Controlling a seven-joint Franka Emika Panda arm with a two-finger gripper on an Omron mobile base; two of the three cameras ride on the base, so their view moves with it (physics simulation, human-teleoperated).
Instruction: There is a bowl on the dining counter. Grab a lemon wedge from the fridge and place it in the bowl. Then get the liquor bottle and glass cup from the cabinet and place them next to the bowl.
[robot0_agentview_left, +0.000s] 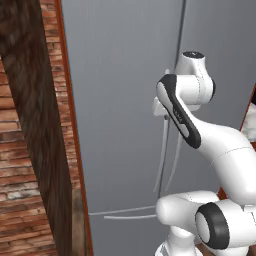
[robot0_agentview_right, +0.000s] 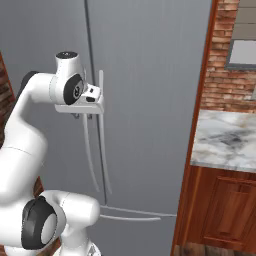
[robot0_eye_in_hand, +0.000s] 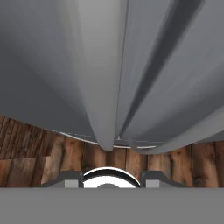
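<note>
We see the arm folded into a high elbow, its wrist turned toward the grey fridge (robot0_agentview_right: 145, 75) and the end effector (robot0_agentview_right: 95, 107) up against the two vertical door handles (robot0_agentview_right: 101, 130) near the seam between the doors. Its fingers are spread — the hand view shows them. The fridge doors are closed, so the lemon wedge is hidden from us. In the hand view the handles run down toward the wooden floor (robot0_eye_in_hand: 26, 148). No writing is legible — a marble countertop (robot0_agentview_right: 225, 137) lies to the right.
</note>
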